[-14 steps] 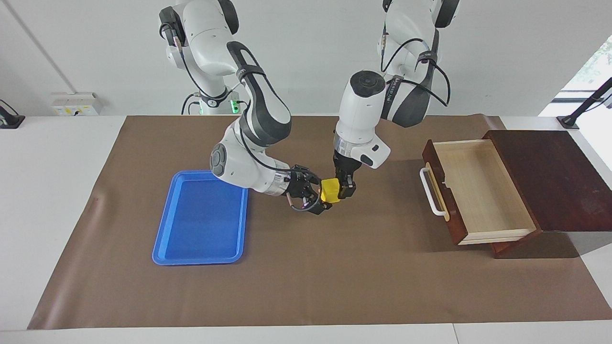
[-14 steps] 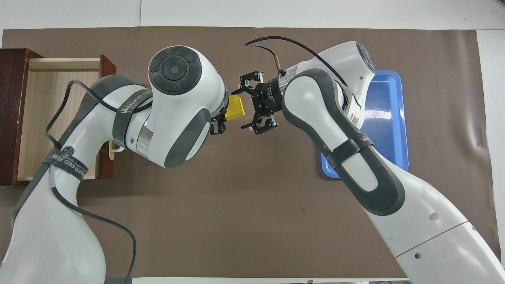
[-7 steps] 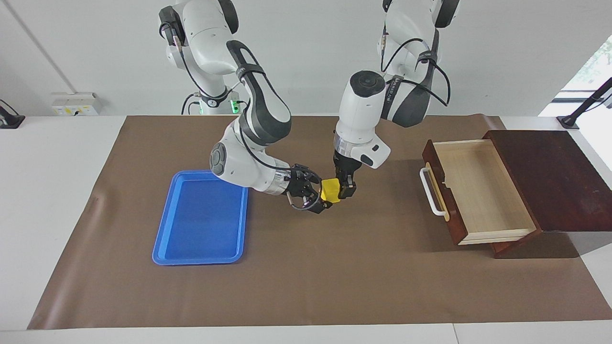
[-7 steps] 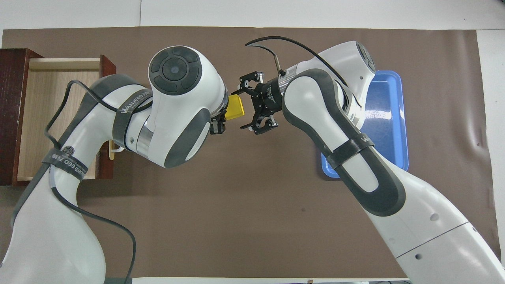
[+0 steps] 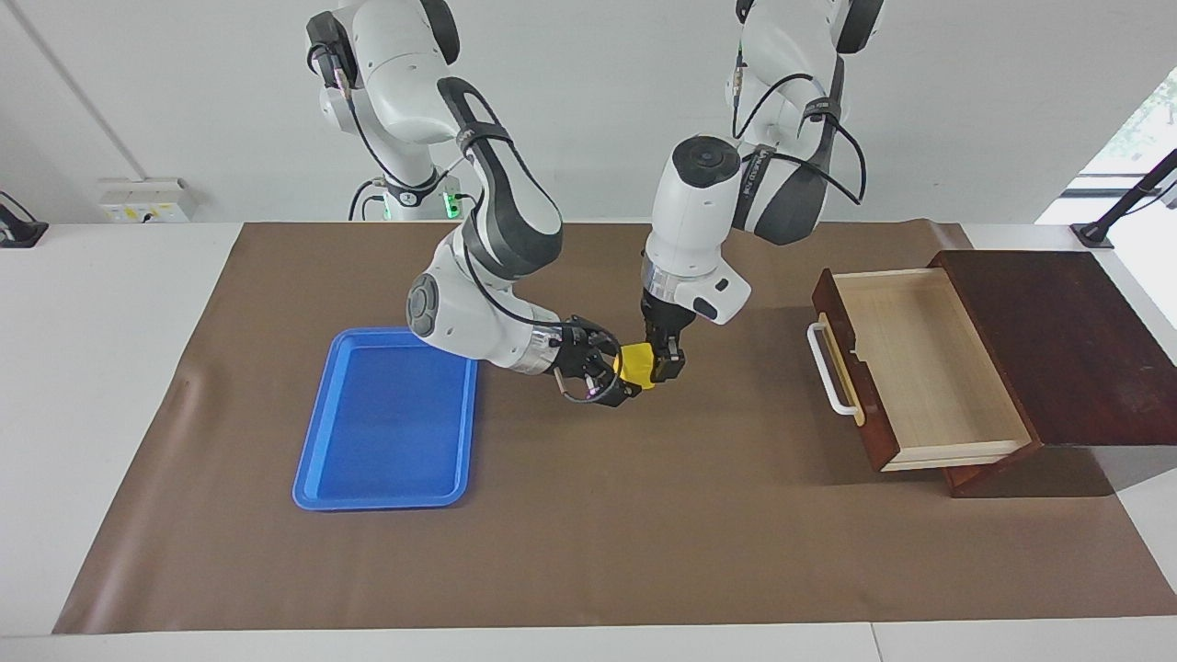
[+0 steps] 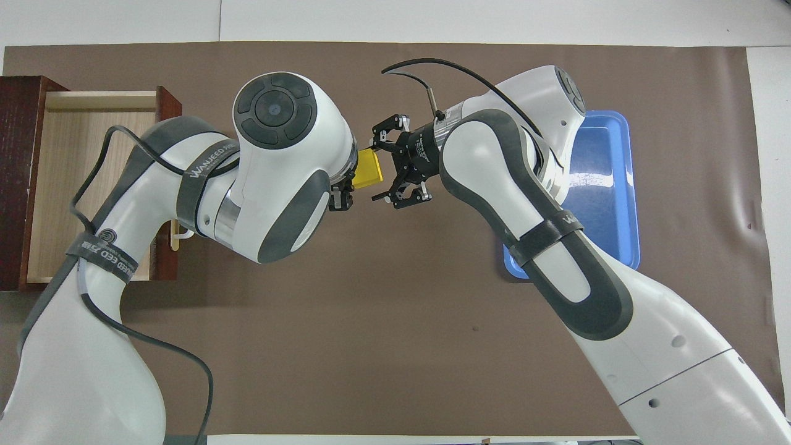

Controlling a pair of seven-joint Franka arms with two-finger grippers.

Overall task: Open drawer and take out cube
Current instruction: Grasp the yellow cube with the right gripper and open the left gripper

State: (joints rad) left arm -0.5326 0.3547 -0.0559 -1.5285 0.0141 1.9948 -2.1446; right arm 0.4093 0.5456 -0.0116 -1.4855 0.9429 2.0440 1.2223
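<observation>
Your tabletop (image 5: 588, 552) carries, at the left arm's end, the drawer (image 5: 919, 368), pulled fully out with its pale wood floor bare. At the right arm's end lies the tray (image 5: 386, 423), nothing in it.

Both arms meet over the middle of the tabletop, between drawer and tray. Your left arm drops from above, wrist near vertical, and the left claw (image 5: 664, 363) is clamped on the cube (image 5: 637, 364), fingers pointing down. Your right arm comes in at a slant from the tray's end, forearm sloping steeply down, and the right claw (image 5: 602, 375) is spread wide with its fingers either side of the cube. Whether they already touch it is hard to read from either view; I would judge they do not quite.

The cube is up in the air, clear of the tabletop, so the taking-out is done and this looks like a handover.

It reads as small, rigid and light, probably smooth plastic or foam. Expect no sag, but a smooth face can slip or twist if pinched off-centre. Take it with the right claw across the two flat faces the left claw leaves free, square to them, well onto the body rather than a corner.
</observation>
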